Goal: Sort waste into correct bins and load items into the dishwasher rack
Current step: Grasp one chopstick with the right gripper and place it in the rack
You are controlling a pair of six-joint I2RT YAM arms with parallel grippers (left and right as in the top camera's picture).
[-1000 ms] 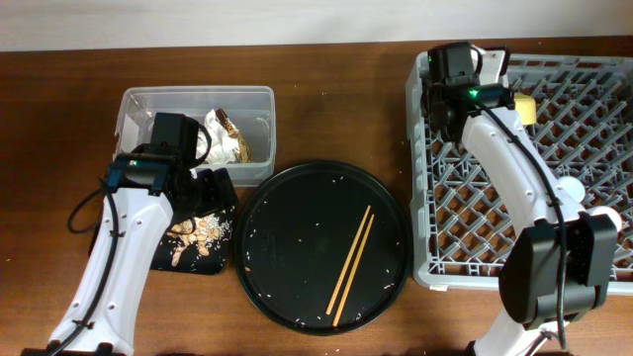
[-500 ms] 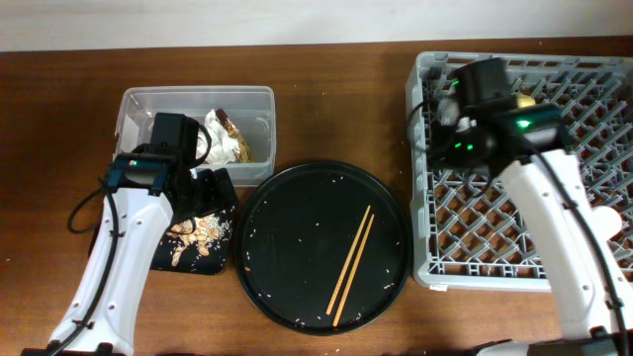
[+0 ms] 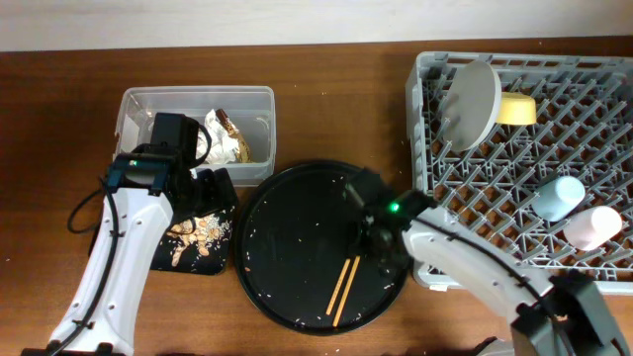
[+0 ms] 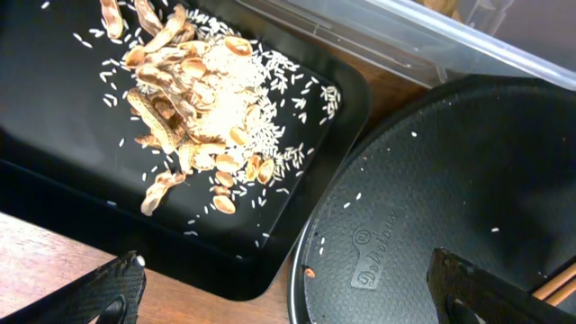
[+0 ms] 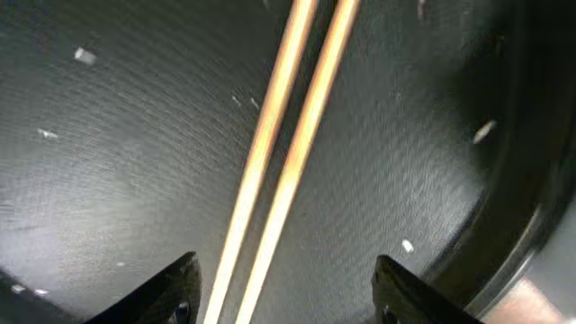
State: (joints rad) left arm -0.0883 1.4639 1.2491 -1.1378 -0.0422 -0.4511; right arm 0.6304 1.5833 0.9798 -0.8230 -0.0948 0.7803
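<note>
Two thin wooden chopsticks (image 5: 279,153) lie side by side on the large round black tray (image 3: 287,257), in its right half, running on a diagonal. The right pincer (image 5: 288,292) hangs low over them, spread wide with one tip on either side of the pair and nothing in its hold; whether the tips touch the tray I cannot tell.

The left pincer (image 4: 288,292) is also wide open and empty, poised where the shallow black rectangular tray (image 4: 54,180) meets the round one. That rectangular tray holds a heap of brownish food scraps (image 4: 193,99) with scattered rice. Behind it, the clear tub (image 3: 138,109) holds crumpled white napkins (image 3: 213,133) and a brown-gold wrapper (image 3: 235,138).

At the desk's (image 3: 336,89) right side stands the grey dishwasher rack (image 3: 495,188). In it the grey-green plate (image 3: 470,102) leans among the pegs at the back left, the yellow bowl (image 3: 516,108) just beside it. The light blue cup (image 3: 559,196) and pink cup (image 3: 591,225) lie near the right edge.
</note>
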